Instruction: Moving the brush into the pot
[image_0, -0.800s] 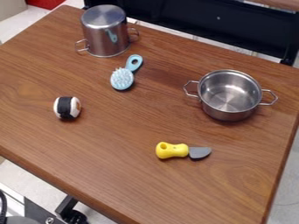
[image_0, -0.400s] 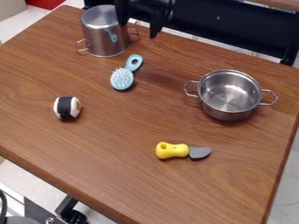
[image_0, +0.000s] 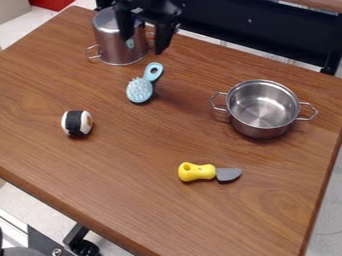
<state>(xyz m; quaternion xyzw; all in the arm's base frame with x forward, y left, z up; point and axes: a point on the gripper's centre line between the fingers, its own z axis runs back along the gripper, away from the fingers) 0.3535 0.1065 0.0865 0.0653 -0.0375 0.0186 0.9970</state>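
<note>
The black gripper (image_0: 143, 44) hangs at the upper left of the camera view, its two fingers apart with nothing held between them. It is just above and behind the brush (image_0: 140, 89), which lies on the table with its light blue handle pointing to the back and its bristles facing up. An upright, empty metal pot (image_0: 262, 106) stands on the right with its opening upward. A second metal pot (image_0: 115, 45) is upside down at the back left, partly hidden by the gripper.
A yellow-handled toy knife (image_0: 198, 171) lies at the front centre of the wooden table (image_0: 133, 185). A black and white sushi-like toy (image_0: 77, 123) sits on the left.
From out of view, the gripper has come in at the top edge, then moved lower and a little left, over the back of the table. The brush and pots have stayed put.
</note>
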